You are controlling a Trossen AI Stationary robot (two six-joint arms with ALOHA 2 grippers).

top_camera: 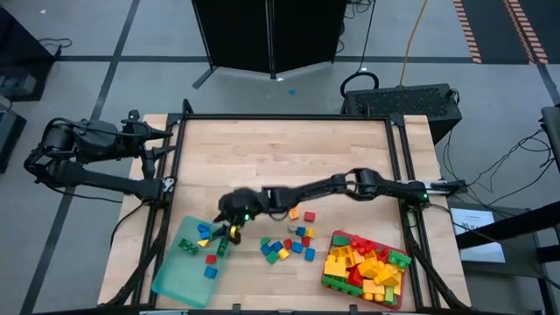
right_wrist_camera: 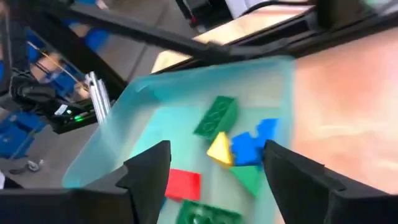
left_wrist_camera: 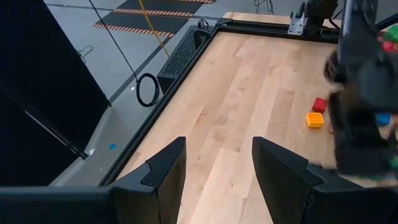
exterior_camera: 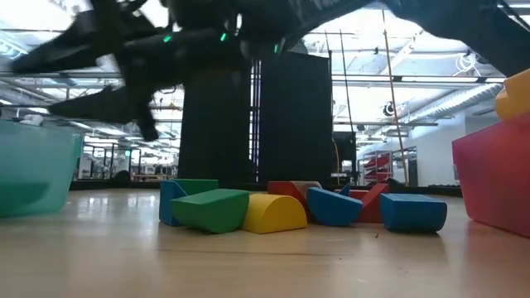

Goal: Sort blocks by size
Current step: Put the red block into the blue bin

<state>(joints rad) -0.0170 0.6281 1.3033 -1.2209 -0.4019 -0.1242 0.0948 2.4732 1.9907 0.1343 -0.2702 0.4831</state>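
My right gripper (top_camera: 230,224) reaches from the table's right side and hangs open over the far-right part of the translucent teal tray (top_camera: 175,278). In the right wrist view its open fingers (right_wrist_camera: 217,150) stand above green, yellow, blue and red blocks (right_wrist_camera: 231,138) lying in that tray (right_wrist_camera: 143,118). It holds nothing that I can see. More loose blocks (top_camera: 293,245) lie on the wood between the two trays. The red tray (top_camera: 336,282) at the near right holds many yellow, red and green blocks. My left gripper (top_camera: 169,134) waits open at the table's far-left corner (left_wrist_camera: 219,144).
The low view shows the loose blocks (exterior_camera: 273,211) in a row, the teal tray wall (exterior_camera: 33,178) at left and the red tray wall (exterior_camera: 497,182) at right. A black frame rail (top_camera: 289,116) borders the table. Bare wood (top_camera: 289,157) lies across the far half.
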